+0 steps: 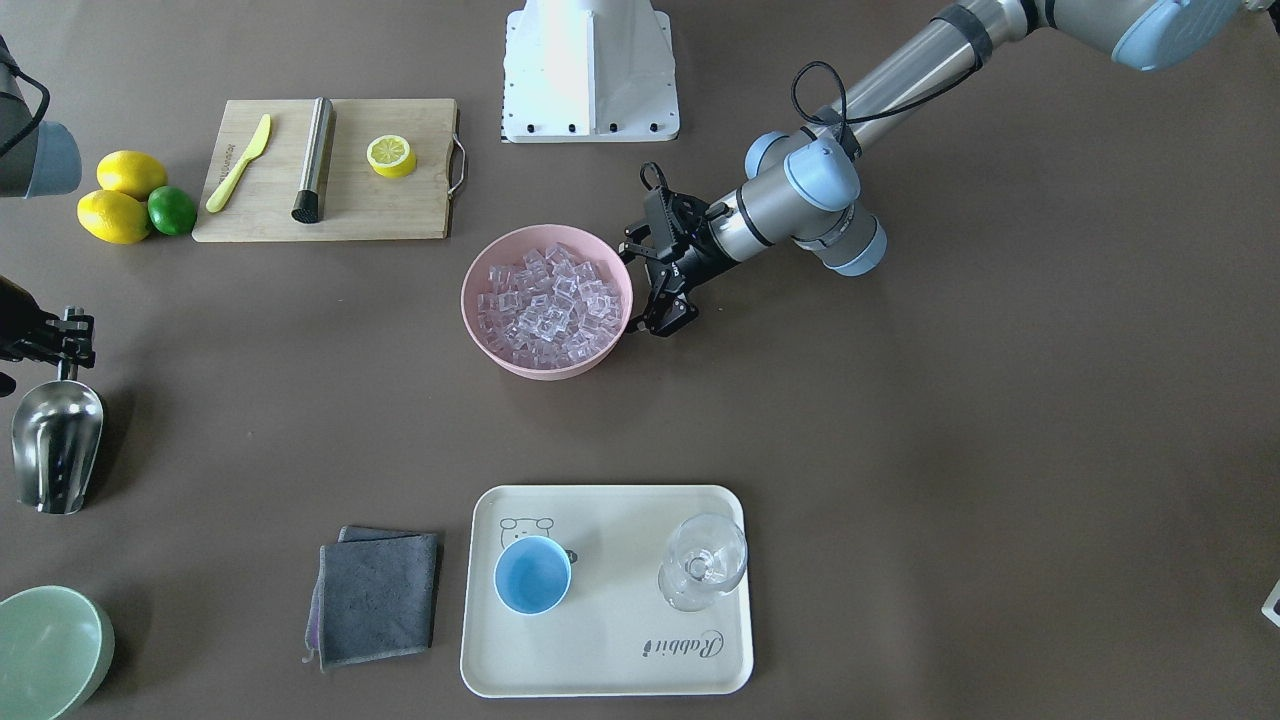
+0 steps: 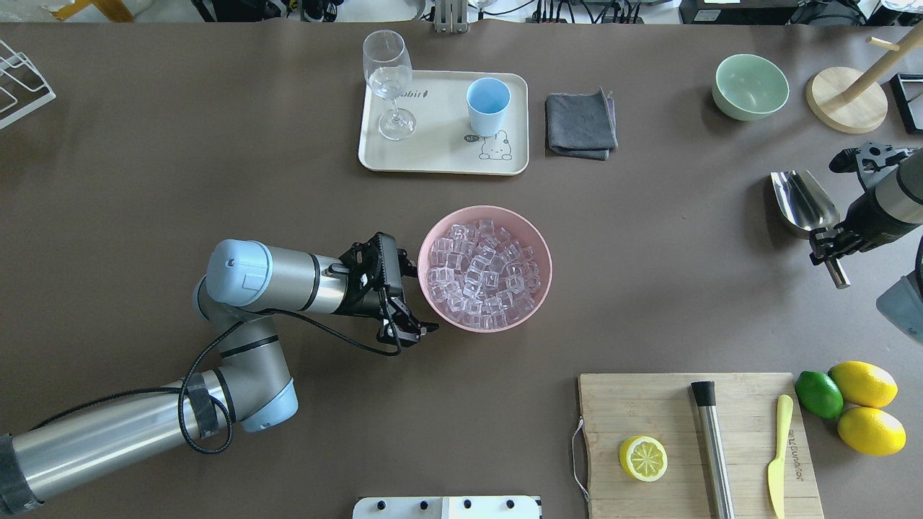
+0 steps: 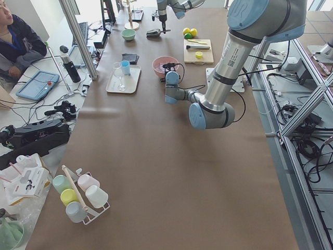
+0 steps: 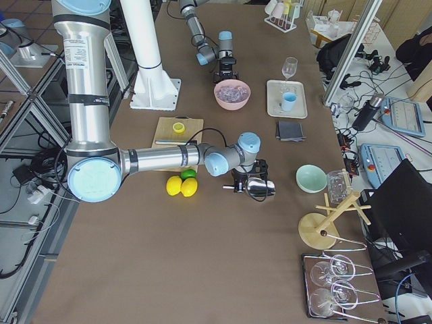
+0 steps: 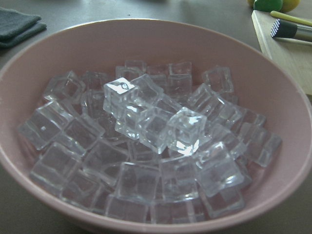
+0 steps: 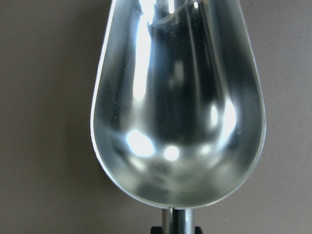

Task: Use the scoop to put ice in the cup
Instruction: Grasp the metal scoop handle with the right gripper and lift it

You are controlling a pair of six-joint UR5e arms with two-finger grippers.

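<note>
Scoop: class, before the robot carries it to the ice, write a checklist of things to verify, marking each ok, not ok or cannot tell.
1. Right gripper shut on the scoop handle: ok.
2. Trough of the scoop empty: ok.
3. Ice heaped in the pink bowl: ok.
4. Left gripper, open beside the bowl rim, clear of the scoop's path: cannot tell.
5. Cup upright and empty on the tray: ok.

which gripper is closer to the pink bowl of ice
Left. The left gripper sits right beside the rim of the pink bowl; the right gripper is far off at the table's end, holding the scoop.
</note>
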